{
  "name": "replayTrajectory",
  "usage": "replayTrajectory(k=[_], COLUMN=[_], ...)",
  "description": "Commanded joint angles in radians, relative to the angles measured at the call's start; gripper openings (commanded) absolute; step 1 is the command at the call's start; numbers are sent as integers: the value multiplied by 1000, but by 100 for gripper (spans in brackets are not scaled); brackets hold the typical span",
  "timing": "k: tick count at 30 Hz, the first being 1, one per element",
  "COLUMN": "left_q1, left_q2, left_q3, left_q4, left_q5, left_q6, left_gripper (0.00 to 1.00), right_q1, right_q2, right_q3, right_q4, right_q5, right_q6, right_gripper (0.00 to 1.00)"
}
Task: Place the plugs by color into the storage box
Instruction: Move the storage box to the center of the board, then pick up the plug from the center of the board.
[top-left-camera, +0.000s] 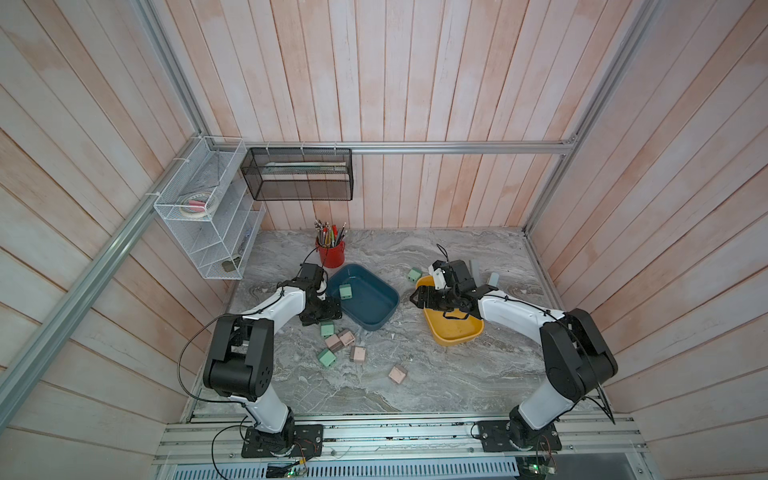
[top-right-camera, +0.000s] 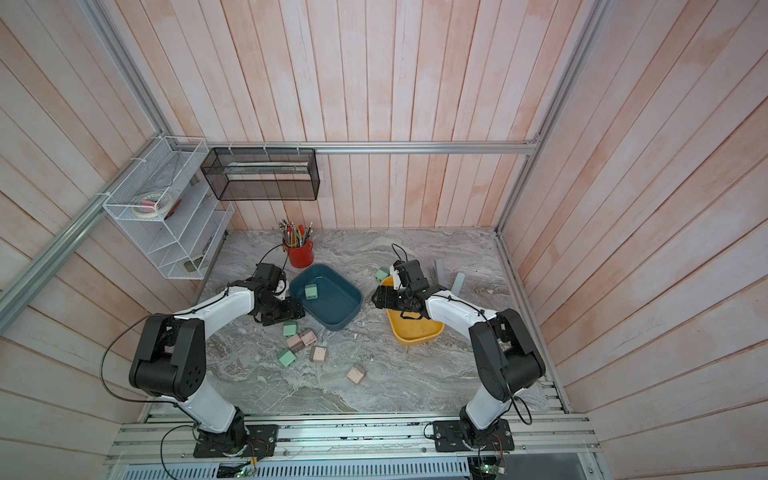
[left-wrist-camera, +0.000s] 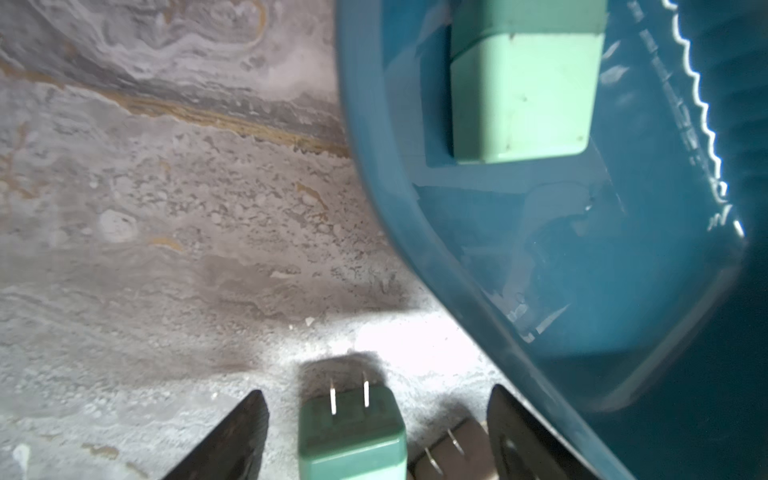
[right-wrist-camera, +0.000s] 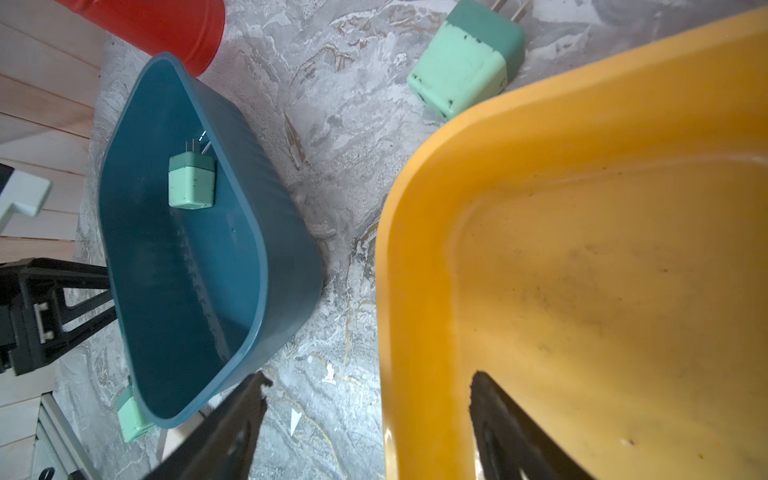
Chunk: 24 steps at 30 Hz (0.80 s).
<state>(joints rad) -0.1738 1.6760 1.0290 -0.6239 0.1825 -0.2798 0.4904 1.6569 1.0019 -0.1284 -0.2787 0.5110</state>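
Plugs first: one mint green plug (top-left-camera: 345, 291) lies on the floor of the blue bin (top-left-camera: 376, 325), just left of centre in both top views. So I read blue as the green side. The yellow bin (top-left-camera: 457, 337), right of centre and bare wherever the arm leaves it visible, I take as the home for pink-beige. A second green plug (top-left-camera: 414, 274) sits on the marble just above the yellow bin's upper-left corner. The other six lie loose below the blue bin, two green among four pink-beige plugs (top-left-camera: 333, 343), one of those off alone toward lower centre.

My left gripper (left-wrist-camera: 376, 399) hangs over the nearest green plug (left-wrist-camera: 352, 432) of that cluster, jaws spread with daylight on either side (nothing gripped yet). I judge this is the line-up for a pick. My right gripper (right-wrist-camera: 369, 378) is likewise spread and empty, astride the yellow bin's rim.

The left wrist view gives me what the top views hide under the gripper body. The prongs point toward the camera, and a pink neighbour (left-wrist-camera: 449, 453) sits between that plug and one finger, so a squeeze could catch both. Only the top views let me count all eight.
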Motion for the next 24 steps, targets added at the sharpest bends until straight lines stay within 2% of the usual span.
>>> replayTrajectory(k=[1,7,10,24], left_q1=[0,-22,-31,-31], left_q2=[-26,-56,-46,63], left_q3=[-20,-71,-80,-16], left_q4=[-26,-39,-37,-39], left_q5=[1,-3,-15,-87], left_q6=[16,17,15,3], left_gripper=[85,82,74,57], right_q1=[7,7,7,8], right_q2=[10,29,40,32], right_q3=[-3,1,11,34], right_q4=[-9,7,8,-29], right_q5=[-3,-13,-18,-10], right_q6=[-10,-6,-8,-41], right_gripper=[80,80,80,80])
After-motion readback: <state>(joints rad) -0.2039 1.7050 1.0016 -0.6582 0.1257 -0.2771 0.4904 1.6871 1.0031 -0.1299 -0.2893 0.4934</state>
